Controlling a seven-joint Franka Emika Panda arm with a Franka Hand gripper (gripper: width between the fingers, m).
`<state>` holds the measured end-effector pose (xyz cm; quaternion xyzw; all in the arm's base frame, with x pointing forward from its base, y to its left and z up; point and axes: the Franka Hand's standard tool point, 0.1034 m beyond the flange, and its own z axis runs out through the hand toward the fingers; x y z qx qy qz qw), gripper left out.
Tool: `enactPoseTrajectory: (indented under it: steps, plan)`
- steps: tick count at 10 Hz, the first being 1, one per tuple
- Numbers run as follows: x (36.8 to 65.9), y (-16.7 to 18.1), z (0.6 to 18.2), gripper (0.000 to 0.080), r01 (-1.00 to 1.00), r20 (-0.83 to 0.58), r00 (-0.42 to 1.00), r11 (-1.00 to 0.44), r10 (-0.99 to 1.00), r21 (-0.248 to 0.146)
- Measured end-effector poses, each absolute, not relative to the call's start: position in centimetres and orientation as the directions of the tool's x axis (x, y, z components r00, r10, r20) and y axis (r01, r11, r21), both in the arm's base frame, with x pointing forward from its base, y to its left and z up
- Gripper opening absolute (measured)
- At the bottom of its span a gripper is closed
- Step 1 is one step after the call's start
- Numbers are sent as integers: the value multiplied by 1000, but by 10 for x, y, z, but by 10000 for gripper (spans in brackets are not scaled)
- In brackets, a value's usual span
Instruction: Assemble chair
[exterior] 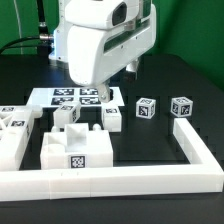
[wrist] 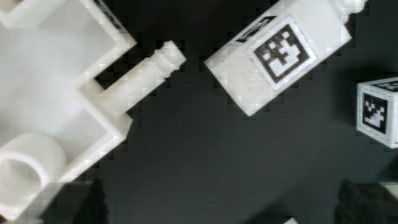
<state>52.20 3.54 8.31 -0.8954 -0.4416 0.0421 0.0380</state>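
Chair parts [exterior: 113,117] lie loose on the black table [exterior: 150,135], inside the border rail [exterior: 192,150], and as far as I can see none of them is joined yet. A big notched block [exterior: 76,152] with a tag on its front stands near the front rail. Flat pieces [exterior: 14,135] lie at the exterior view's left. Two small cubes [exterior: 146,108] stand at the exterior view's right, well apart from the rest.

My gripper [exterior: 104,95] hangs above the far side of the parts, near the marker board [exterior: 60,97]. Its jaws are spread wide and hold nothing. The wrist view shows only parts below me.

Under my wrist there is a white piece [wrist: 54,95] with a ribbed peg [wrist: 151,65] sticking out. A tagged block [wrist: 276,55] lies near the peg, with a gap of black table between them.

I judge that the step in hand is to take a first part. To do it well, I should turn my wrist until the jaws stand square to two flat sides of the chosen part, and then come straight down. I should not close on the peg, because it is thin and ribbed and may slip. The tagged block is close, so one finger could push it if I come down off centre.
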Motion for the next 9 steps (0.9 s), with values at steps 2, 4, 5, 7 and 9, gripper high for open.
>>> enactPoseTrajectory:
  steps: [2,4,5,7,9]
  plan:
    - [522,35,83,650,792,-41,600,-601,799,-106]
    - [522,35,83,650,793,-41,600,-600,799,-106]
    - [522,35,83,650,793,-41,600,-600,799,-106]
    - [522,35,83,650,793,-41,599,-600,799,-106]
    - [519,34,83,650,765,-48,634,-635,772,-105]
